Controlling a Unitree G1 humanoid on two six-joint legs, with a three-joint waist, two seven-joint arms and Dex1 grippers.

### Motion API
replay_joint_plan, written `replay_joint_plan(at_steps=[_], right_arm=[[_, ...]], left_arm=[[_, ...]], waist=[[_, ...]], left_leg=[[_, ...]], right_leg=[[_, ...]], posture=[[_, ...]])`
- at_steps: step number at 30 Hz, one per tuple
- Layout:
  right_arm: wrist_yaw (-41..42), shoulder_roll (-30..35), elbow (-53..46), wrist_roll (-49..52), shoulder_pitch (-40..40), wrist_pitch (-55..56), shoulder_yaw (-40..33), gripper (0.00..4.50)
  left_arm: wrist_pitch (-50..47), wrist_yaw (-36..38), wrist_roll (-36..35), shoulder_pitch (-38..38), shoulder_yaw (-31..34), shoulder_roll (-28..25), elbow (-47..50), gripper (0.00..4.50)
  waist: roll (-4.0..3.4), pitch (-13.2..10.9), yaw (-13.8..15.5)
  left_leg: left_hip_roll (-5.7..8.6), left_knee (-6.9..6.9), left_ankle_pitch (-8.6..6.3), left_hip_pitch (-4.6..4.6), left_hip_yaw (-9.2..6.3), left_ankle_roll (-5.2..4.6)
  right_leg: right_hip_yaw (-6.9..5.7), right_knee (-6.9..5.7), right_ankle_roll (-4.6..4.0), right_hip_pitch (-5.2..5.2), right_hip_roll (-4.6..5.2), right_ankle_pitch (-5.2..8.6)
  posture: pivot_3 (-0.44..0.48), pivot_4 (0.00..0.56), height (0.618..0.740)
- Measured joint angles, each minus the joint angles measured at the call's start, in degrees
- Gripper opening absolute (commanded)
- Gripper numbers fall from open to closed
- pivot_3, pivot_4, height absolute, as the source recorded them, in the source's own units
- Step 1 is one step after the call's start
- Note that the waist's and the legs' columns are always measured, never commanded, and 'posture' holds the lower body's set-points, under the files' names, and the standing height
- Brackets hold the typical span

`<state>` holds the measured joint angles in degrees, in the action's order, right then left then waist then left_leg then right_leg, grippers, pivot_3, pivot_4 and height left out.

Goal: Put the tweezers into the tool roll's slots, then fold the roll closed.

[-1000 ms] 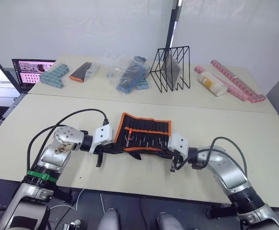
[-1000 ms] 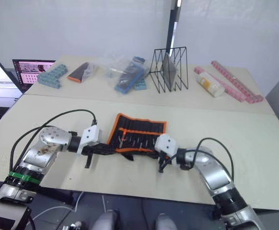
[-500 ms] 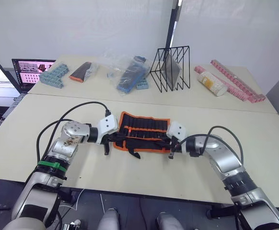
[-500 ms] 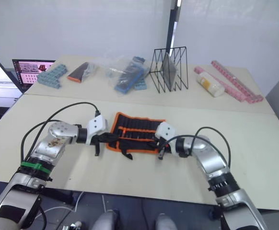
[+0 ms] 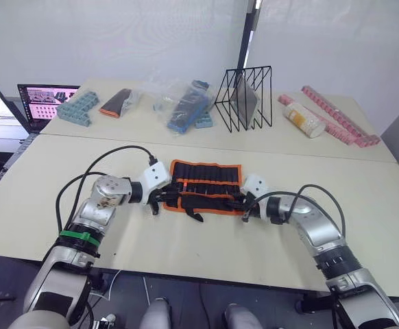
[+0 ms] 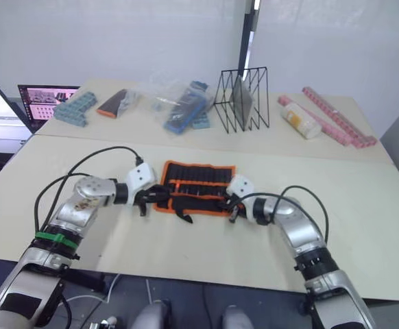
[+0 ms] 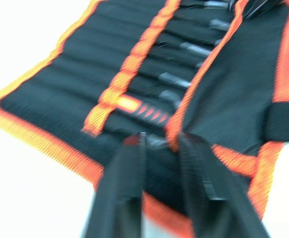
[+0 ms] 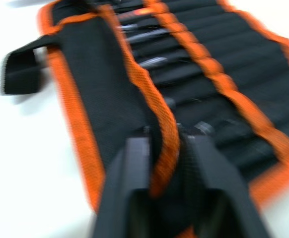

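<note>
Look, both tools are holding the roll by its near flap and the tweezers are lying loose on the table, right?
No. The tweezers sit in the slots of the roll, as the left wrist view shows. The rest is wrong too: the left tool and the right tool have each let go of the near flap.

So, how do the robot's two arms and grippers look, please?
Both arms are silver-grey metal with black joints and looping black cables; the left carries a green band. Each wrist is a white block. The left gripper and right gripper each have two black fingers.
</note>
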<state>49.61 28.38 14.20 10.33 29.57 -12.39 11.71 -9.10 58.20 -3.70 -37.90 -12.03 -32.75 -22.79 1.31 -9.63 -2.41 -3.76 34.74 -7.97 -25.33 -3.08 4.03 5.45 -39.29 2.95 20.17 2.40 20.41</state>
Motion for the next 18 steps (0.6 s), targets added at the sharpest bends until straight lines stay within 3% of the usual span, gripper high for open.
replay_joint_plan(at_steps=[6, 8, 11, 12, 18], right_arm=[[0.0, -0.4, -0.3, 4.8, 0.0, -3.0, -7.3, 3.94], [-0.3, -0.5, -1.3, 7.3, 0.0, -4.8, -10.3, 4.47], [-0.9, -1.0, -4.8, 11.0, -0.3, -7.5, -13.5, 4.47], [-0.9, -1.3, -6.7, 12.2, -1.1, -8.5, -14.0, 4.49], [-1.9, -6.8, -15.4, 17.3, -5.9, -15.6, -11.9, 2.59]], left_arm=[[-1.3, -0.2, -2.3, 0.7, 4.4, -1.9, 4.0, 4.18], [-1.8, -0.9, -3.9, 0.7, 7.2, -2.2, 5.5, 4.5], [-5.3, -2.3, -8.3, 1.0, 11.8, -1.2, 9.6, 4.5], [-7.6, -2.5, -11.0, 1.8, 13.3, -0.3, 12.2, 4.24], [-18.6, -3.4, -19.2, 10.3, 12.3, 4.5, 24.2, 2.34]], waist=[[0.0, 0.0, 0.0], [0.0, 0.0, 0.0], [0.0, 0.0, 0.0], [0.0, 0.0, 0.1], [-0.01, 0.0, -0.1]], left_leg=[[0.0, -0.01, 0.0, -0.02, 0.0, 0.0], [0.0, -0.01, 0.0, -0.02, 0.0, 0.0], [0.0, -0.01, 0.0, -0.02, -0.01, 0.0], [0.0, -0.02, -0.01, -0.01, -0.01, -0.01], [-0.01, -0.01, -0.02, -0.01, -0.02, -0.02]], right_leg=[[0.0, 0.0, 0.0, 0.01, 0.0, 0.0], [0.0, 0.0, 0.0, 0.0, 0.0, 0.0], [0.0, -0.01, 0.0, -0.01, 0.01, 0.0], [0.0, -0.01, 0.0, -0.02, 0.01, 0.0], [0.01, -0.03, 0.0, 0.0, 0.0, 0.0]], posture=[[0.0, 0.15, 0.734], [0.0, 0.15, 0.734], [0.0, 0.15, 0.734], [0.0, 0.15, 0.734], [0.0, 0.15, 0.734]])
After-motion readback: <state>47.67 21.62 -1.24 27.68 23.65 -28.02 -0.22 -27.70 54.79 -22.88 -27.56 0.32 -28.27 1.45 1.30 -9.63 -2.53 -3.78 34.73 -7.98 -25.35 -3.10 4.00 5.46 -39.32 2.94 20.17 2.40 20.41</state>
